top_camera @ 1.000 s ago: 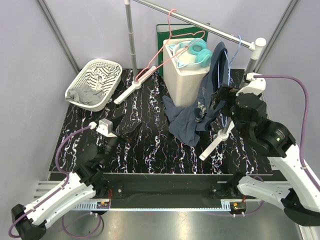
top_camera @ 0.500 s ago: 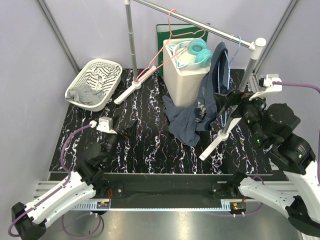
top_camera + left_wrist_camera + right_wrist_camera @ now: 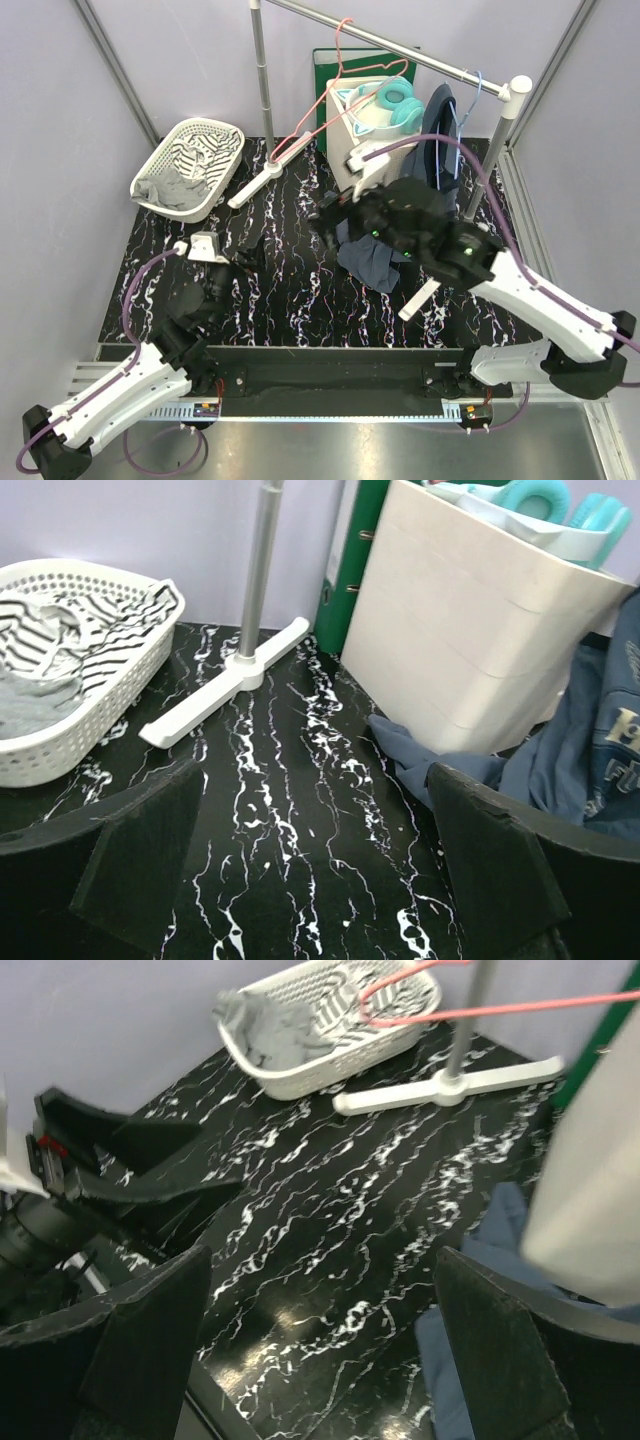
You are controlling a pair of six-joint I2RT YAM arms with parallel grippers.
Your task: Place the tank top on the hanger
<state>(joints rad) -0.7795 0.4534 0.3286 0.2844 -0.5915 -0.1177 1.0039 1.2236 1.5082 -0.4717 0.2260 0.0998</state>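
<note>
Left hand near cloth-filled basket

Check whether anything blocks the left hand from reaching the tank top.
Nothing visible does. Only bare black marbled table lies between the open left hand and the tank top's near hem; the white bin stands behind the cloth, and the right arm hangs over it.
</note>
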